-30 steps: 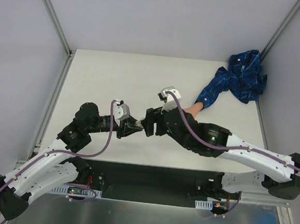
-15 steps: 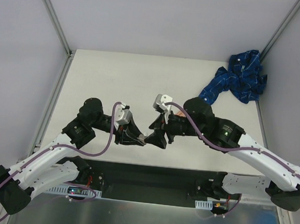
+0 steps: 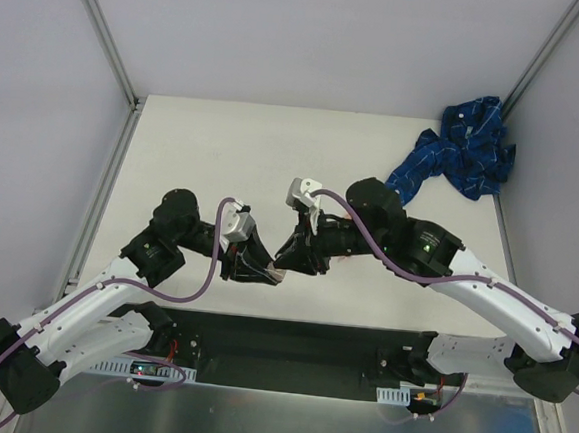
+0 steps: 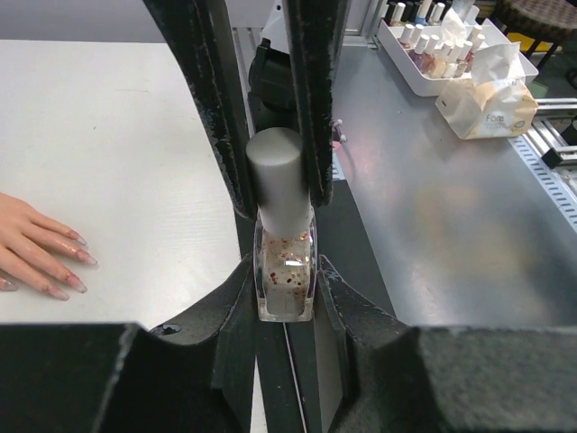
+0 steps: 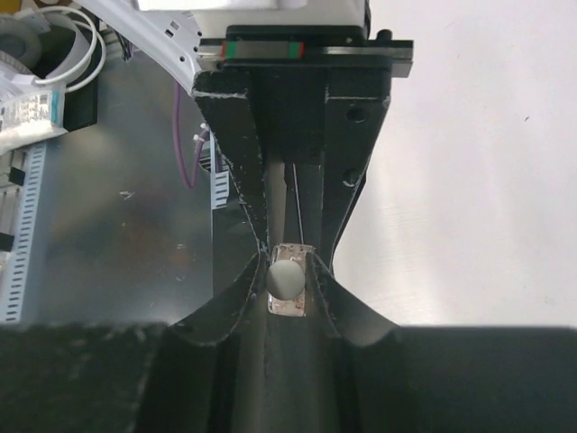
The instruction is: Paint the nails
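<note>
While both arms meet over the near middle of the white surface (image 3: 204,150), the step in hand looks like opening the polish, with no painting begun. Bunched at the far right corner lies the blue patterned sleeve (image 3: 465,150), trailing toward the right arm, which hides the mannequin hand from above. In the left wrist view that mannequin hand (image 4: 27,248) lies flat on the surface, apart from the bottle, its fingertips pointing toward it. Left fingers (image 3: 254,264) are clamped on the glass body of the small clear polish bottle (image 4: 286,275), which sits between the two arms near the surface's near edge. Right fingers (image 3: 299,254) come from the opposite side and sit against both flanks of its grey cap (image 4: 278,176), gripping it. Smallest of all, the nails (image 4: 87,260) are glossy and pinkish, and they are too small to tell whether any carries fresh polish. Next, by my reading, the right wrist must twist the cap loose while the left holds the glass firm, then draw the brush straight out without tipping the bottle
</note>
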